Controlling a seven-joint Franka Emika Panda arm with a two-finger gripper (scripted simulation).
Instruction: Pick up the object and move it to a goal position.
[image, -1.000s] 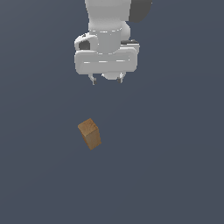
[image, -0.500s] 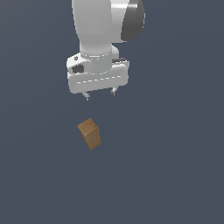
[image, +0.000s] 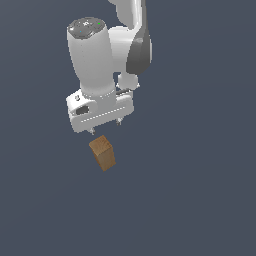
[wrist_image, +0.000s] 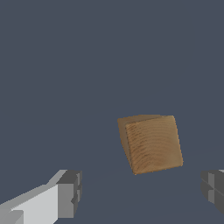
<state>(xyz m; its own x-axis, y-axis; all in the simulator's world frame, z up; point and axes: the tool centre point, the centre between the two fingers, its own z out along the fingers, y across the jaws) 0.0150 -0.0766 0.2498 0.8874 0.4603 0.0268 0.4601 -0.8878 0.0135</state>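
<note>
The object (image: 102, 152) is a small tan-brown wooden block with a lighter square end face, standing on the dark grey floor. In the wrist view the object (wrist_image: 151, 143) shows its grained end face between and beyond the fingers. My gripper (image: 105, 127) hangs just above the block, slightly toward the exterior view's top, with only short fingertips (image: 92, 131) showing under the white hand. In the wrist view my gripper (wrist_image: 140, 192) is open: one finger (wrist_image: 70, 194) and the other finger (wrist_image: 214, 188) stand wide apart, wider than the block, with nothing between them.
The white arm (image: 110, 55) rises above the hand toward the top of the exterior view. A plain dark grey surface (image: 200, 190) lies all around the block.
The arm has swung toward the exterior view's left and come down, so the hand now hangs just over the block. The block has not moved.
</note>
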